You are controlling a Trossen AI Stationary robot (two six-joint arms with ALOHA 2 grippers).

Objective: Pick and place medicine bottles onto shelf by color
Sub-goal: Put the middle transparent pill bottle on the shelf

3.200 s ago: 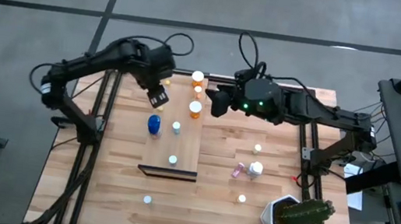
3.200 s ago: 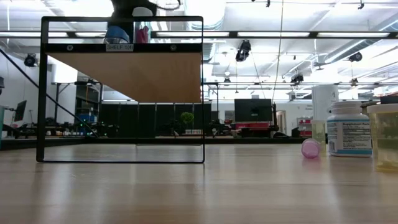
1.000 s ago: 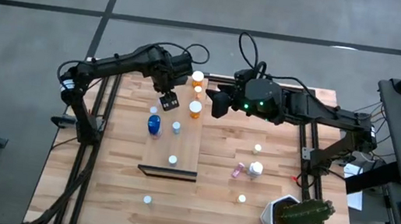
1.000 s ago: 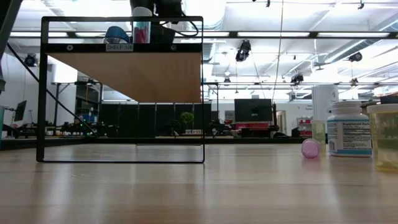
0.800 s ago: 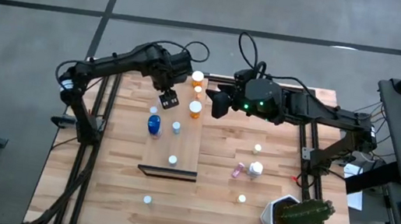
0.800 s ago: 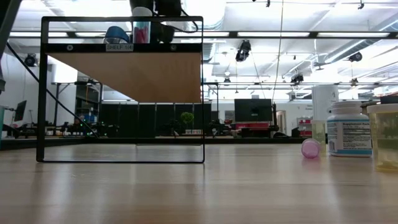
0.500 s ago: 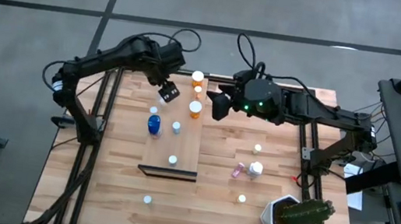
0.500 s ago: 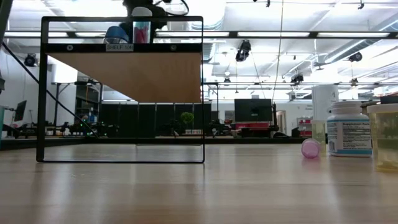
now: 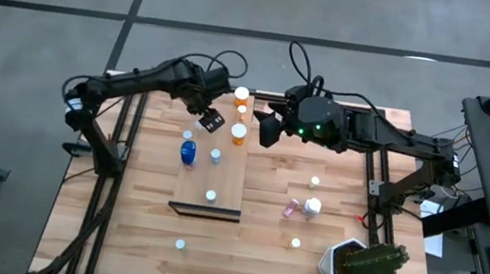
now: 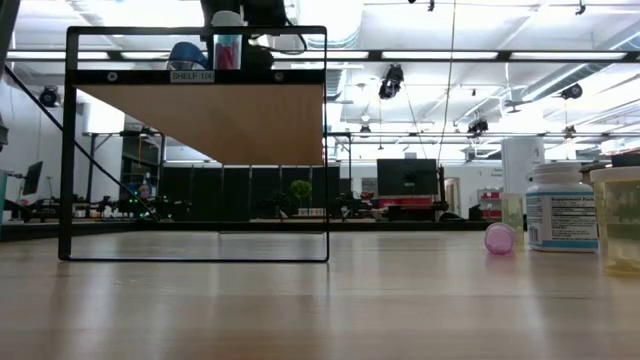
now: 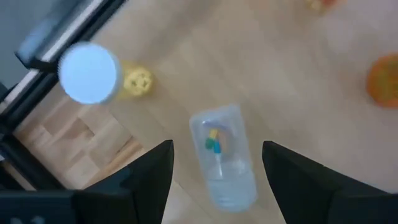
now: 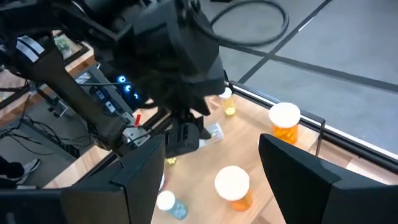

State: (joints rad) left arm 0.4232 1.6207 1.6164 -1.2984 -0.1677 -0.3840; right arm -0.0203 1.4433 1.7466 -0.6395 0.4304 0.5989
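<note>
The shelf (image 9: 225, 177) is a pale board raised above the tabletop. On it stand orange bottles (image 9: 239, 133), a blue bottle (image 9: 187, 152) and clear bottles (image 9: 214, 156). My left gripper (image 9: 212, 121) is open over the shelf's far left part. In the left wrist view a clear bottle (image 11: 224, 158) with coloured pills lies on the board below the gap between the fingers, and a white-capped bottle (image 11: 89, 71) stands near the shelf's edge. My right gripper (image 9: 265, 128) is open and empty, just off the shelf's right edge near the orange bottles (image 12: 285, 121).
On the table right of the shelf are a white bottle (image 9: 312, 205), a pink bottle lying down (image 9: 292, 207) and small bottles (image 9: 295, 244). One more bottle (image 9: 180, 242) stands near the front. A white pot with a cactus (image 9: 362, 264) is at the front right. Black frame rails (image 9: 121, 129) flank the table.
My left gripper has hovered over the shelf's far left part: it went a little toward the far edge, then came back toward the table's right. The white-capped bottle it held now stands at the shelf's left edge. The other bottles on the shelf have stayed where they were.
</note>
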